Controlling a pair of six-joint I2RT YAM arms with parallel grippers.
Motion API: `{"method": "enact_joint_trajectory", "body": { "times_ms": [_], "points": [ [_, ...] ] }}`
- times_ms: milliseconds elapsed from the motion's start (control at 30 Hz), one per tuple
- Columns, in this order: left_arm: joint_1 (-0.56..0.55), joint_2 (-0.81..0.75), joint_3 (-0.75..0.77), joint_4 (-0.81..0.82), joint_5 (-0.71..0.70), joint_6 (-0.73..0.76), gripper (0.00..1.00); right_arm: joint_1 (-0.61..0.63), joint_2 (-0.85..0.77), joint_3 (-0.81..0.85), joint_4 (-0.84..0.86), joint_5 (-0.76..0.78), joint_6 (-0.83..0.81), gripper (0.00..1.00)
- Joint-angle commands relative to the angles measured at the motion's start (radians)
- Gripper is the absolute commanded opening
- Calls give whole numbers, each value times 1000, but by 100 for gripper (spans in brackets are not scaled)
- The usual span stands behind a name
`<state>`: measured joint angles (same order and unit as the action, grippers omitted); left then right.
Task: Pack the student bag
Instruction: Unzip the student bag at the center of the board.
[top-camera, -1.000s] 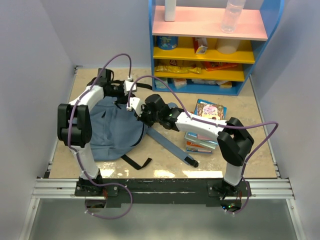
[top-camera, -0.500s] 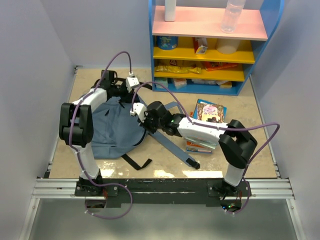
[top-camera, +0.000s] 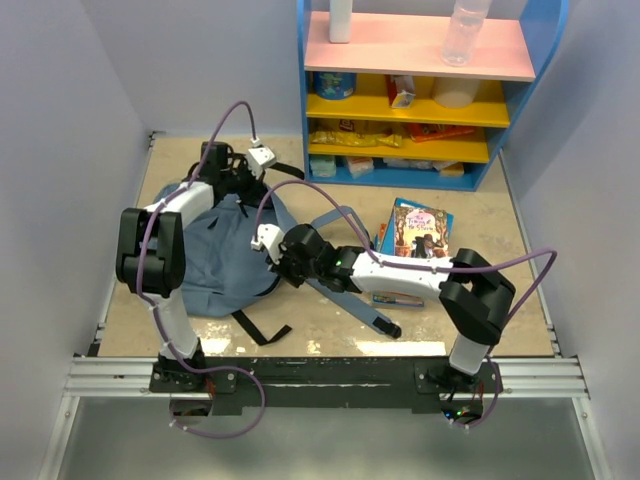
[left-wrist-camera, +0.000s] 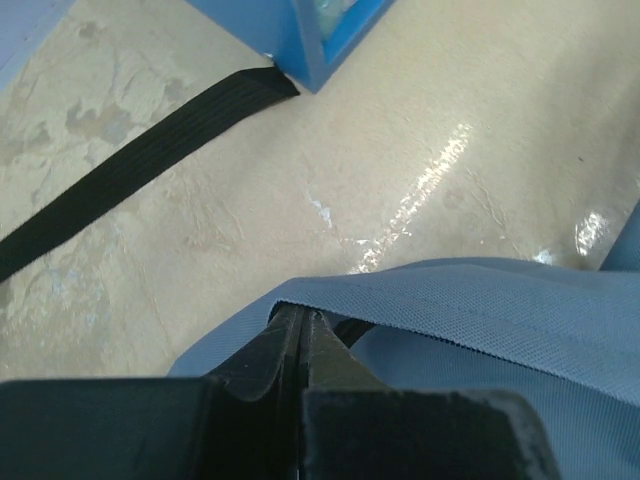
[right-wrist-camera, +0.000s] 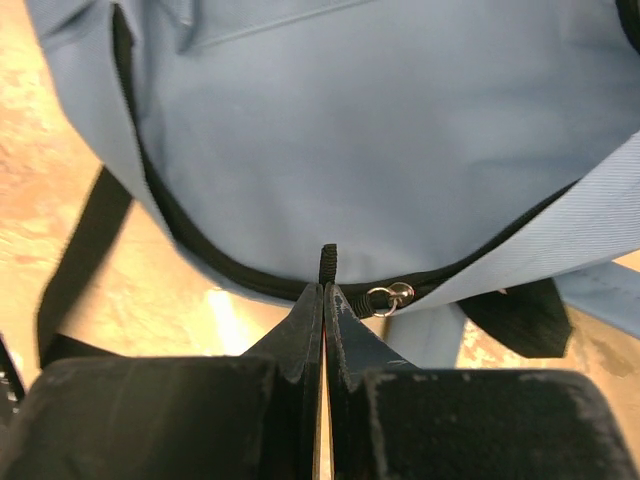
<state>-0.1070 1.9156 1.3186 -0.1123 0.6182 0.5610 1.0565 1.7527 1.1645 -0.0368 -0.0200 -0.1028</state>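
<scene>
**While both grippers clamp the bag, step in hand = unzipping; nothing packed yet**

At upper left of the top view, the left gripper (left-wrist-camera: 303, 320) sits at the upper edge of the student bag (top-camera: 215, 265). In its wrist view the jaws are pressed flat together and the grey-blue hem runs over the tips. It looks to be nipping the fabric as an anchor, though the cloth between the pads is not fully visible. The bag lies flat on the table (top-camera: 500, 215), left of centre, with straps (top-camera: 345, 290) trailing toward the lower middle.

Moving right, the right gripper (right-wrist-camera: 323, 290) is at the bag's right rim, jaws tight on the black zip pull (right-wrist-camera: 327, 262). A metal ring (right-wrist-camera: 390, 295) sits just beside the tips and the dark zipper track curves away on both sides. How far the zip is open I cannot tell.

Right of centre, the books (top-camera: 420, 228) are stacked on the table, apart from the bag and not inside it. The shelf (top-camera: 420, 100) is at upper right.

Judgement: early in the task, opening phase. The next move calls for dragging the pull along the curved track while the left side keeps the hem taut. The drag needs to follow the curve. Pulled straight, the thin tab could slip out or the soft bag could bunch and slide.
</scene>
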Motion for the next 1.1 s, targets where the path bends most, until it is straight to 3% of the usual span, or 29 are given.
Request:
{"method": "enact_joint_trajectory", "body": {
  "times_ms": [0,367,600,700,733,833,933,967,1033,1067],
  "points": [
    [-2,-75,-51,213,-110,-156,0,33,-32,7,25,5,69,0],
    [3,-79,-30,191,-337,-213,0,63,-59,8,58,92,134,0],
    [49,-127,21,39,-258,-187,0,10,-143,-51,40,203,120,0],
    [66,-145,50,-60,-158,-168,29,-33,-171,-78,40,227,120,0],
    [73,-147,60,-94,-128,-156,53,-58,-176,-91,40,226,121,0],
    [107,-156,113,-226,-31,-110,92,-93,-176,-100,40,221,120,0],
    [222,-167,157,-329,64,-38,97,-101,-171,-95,48,195,115,0],
    [249,-165,174,-446,140,3,97,-102,-171,-89,49,186,114,0],
    [294,-153,244,-664,239,245,100,-102,-145,-65,51,177,114,0],
    [293,-153,261,-849,306,331,100,-102,-131,-52,49,180,114,0]
  ]
}}
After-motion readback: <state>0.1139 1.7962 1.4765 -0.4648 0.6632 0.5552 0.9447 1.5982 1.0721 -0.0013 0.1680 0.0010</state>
